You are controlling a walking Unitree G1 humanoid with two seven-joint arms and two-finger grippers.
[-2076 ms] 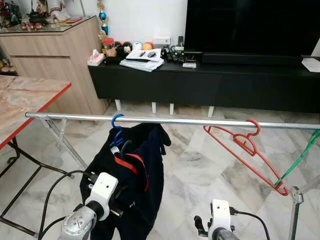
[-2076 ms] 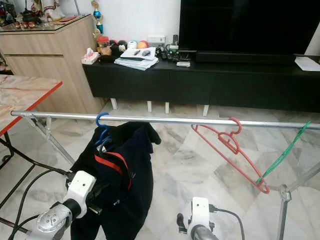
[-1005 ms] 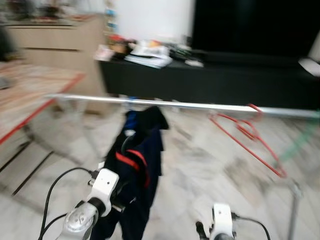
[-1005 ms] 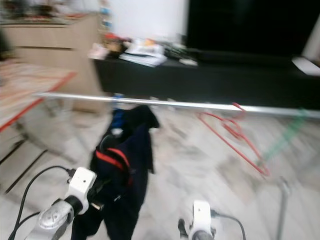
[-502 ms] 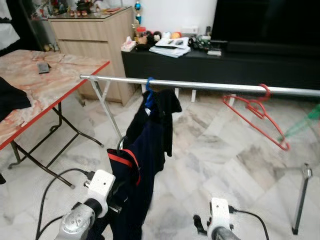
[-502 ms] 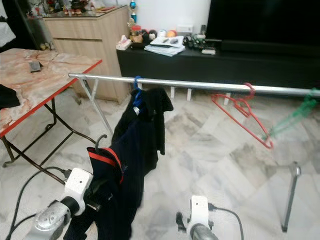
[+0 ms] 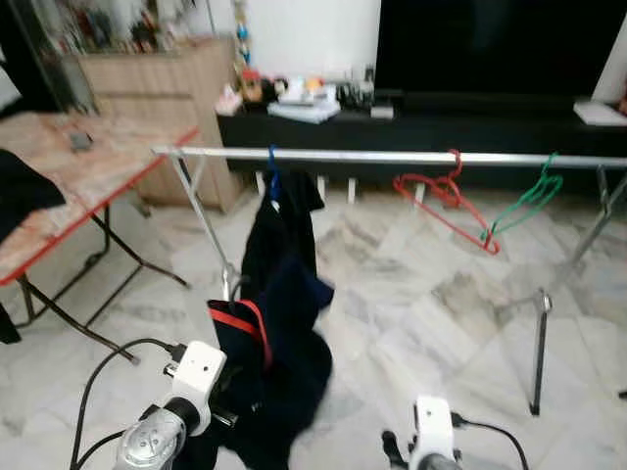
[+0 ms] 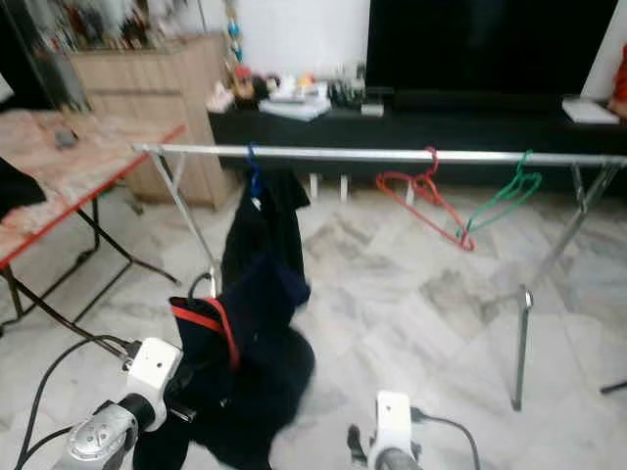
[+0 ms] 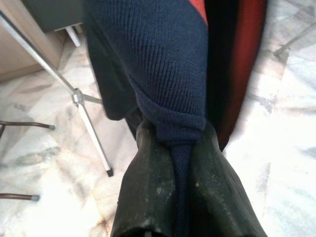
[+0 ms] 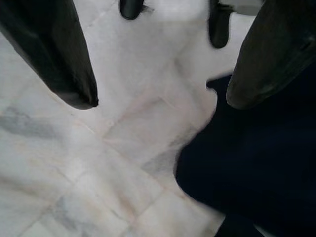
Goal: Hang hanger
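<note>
A silver clothes rail crosses the room ahead of me. On it hang a blue hanger carrying a dark garment, a red hanger and a green hanger. My left gripper is shut on a navy knit garment with red trim, held low and in front of the rail. A thin hanger hook sticks up beside that garment. My right gripper is open above the marble floor, with dark cloth beside one finger.
A folding table with a red edge stands to the left. Beyond the rail are a black TV console and a wooden cabinet. The rail's metal leg stands on the right. Marble floor lies open between.
The camera has pulled back, so the rail now looks farther off and its right-hand stand shows more fully. The held navy garment sits about as high as before but more bunched. Both grippers keep their states.
</note>
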